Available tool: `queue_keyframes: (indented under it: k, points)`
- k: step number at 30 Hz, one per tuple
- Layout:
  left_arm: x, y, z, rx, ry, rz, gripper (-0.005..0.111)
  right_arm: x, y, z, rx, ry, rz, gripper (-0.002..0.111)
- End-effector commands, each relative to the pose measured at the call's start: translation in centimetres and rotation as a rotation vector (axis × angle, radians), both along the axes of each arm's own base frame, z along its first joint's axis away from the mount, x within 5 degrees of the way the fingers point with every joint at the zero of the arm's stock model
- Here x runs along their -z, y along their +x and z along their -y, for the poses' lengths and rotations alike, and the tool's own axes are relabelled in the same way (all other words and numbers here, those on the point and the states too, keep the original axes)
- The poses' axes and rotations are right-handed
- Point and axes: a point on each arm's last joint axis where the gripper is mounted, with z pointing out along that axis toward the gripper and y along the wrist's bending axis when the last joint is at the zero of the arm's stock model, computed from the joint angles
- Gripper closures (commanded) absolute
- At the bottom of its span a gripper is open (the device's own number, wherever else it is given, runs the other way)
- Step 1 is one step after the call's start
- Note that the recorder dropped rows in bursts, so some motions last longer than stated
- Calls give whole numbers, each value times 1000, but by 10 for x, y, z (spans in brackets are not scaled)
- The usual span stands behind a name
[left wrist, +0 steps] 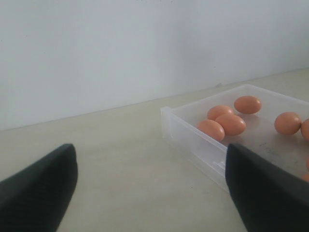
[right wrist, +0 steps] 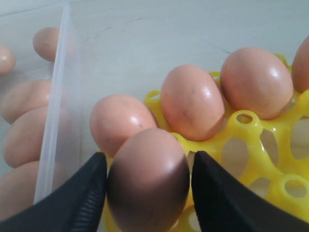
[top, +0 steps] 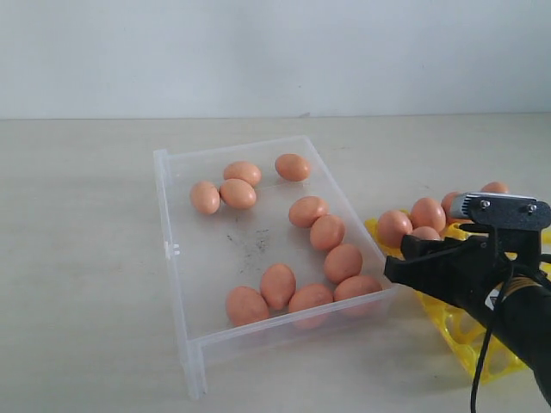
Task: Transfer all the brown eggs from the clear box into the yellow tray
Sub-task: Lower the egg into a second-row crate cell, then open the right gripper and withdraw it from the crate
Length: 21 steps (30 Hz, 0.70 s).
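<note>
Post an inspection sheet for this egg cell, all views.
Surface: pale tabletop, no spills seen.
Job's things: clear box holds eleven brown eggs, dark scuffs on its floor; yellow tray beside it holds at least four more, partly hidden by the right arm.
Clutter: nothing seen.
Pincers: left pincer open, empty; right pincer straddles one egg over the tray, grip unclear.
Cables: black cable hangs along the right arm.
Surroundings: plain white wall.

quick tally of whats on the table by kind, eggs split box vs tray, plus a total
brown eggs: 16 visible (11 in the box, 5 at the tray)
clear box: 1
yellow tray: 1
total: 18
</note>
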Motion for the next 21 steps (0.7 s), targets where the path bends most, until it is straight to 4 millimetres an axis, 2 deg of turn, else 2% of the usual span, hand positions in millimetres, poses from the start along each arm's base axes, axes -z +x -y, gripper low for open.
queue_keyframes:
  k: [1, 6, 7, 8, 9, 16, 21]
  points:
    - [0, 0, 0, 3, -15, 4, 29, 1, 0, 5, 42, -16, -8, 61]
    - [0, 0, 0, 3, -15, 4, 29, -1, 1, 4, 31, -17, 10, 59]
    - [0, 0, 0, 3, -15, 4, 29, -1, 1, 4, 31, -16, 15, 57]
    - [0, 0, 0, 3, -15, 4, 29, -1, 1, 4, 31, -16, 17, 47]
    - [0, 0, 0, 3, -15, 4, 29, -1, 1, 4, 29, -20, 15, 43]
    - [0, 0, 0, 3, -15, 4, 29, -5, 3, 4, 24, -27, 60, 43]
    - [0, 0, 0, 3, -15, 4, 29, -21, 4, 3, 26, 2, 130, 43]
